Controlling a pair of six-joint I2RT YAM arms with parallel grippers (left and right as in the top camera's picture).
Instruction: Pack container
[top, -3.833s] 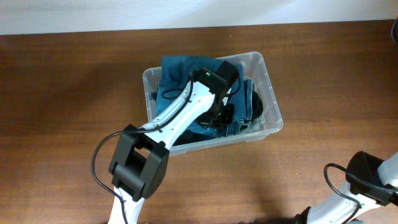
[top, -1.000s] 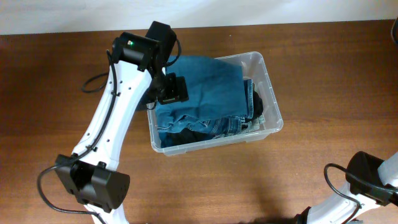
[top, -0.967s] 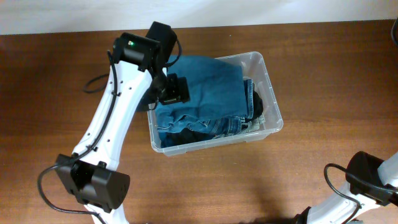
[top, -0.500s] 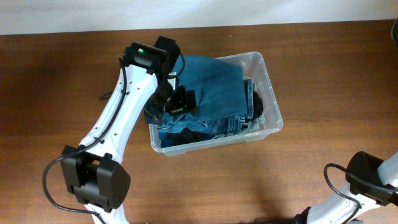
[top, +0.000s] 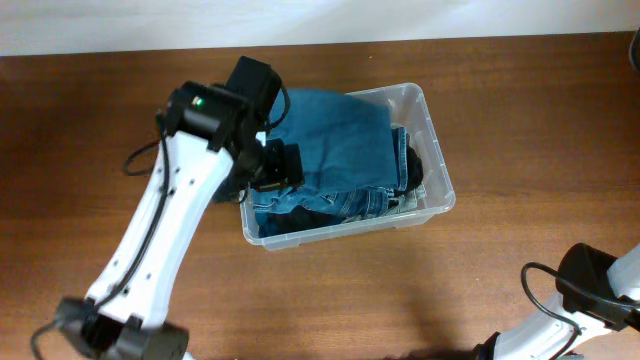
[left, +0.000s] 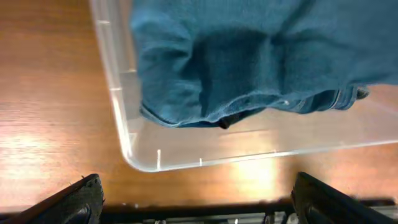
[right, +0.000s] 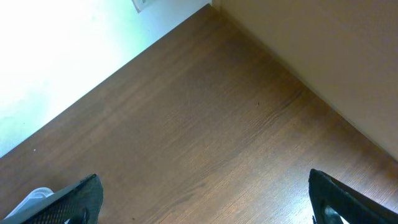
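1. Container (top: 438, 150): clear plastic tub, upright and mouth up on the worktop (top: 530, 90), near its middle.
2. Contents: folded denim (top: 340, 135), heaped about to the rim, bulging at the left end.
3. Handling, judged: walls thin, smooth and likely slippery, and may flex under a squeeze. The denim load makes it moderately heavy. The denim itself is soft, bulky and springy.
4. Hold, judged: the thick rim at a short end or corner (left: 132, 158), pinched across the wall. The flat sides offer little purchase.
5. Axis: the long axis runs left to right in the overhead view, with the right end tilted slightly toward the far edge.
6. Left tool (top: 281, 166): spread wide, holding nothing, over the tub's left end.
7. Right tool (right: 205, 199): spread, holding nothing, above bare worktop and well apart from the tub.
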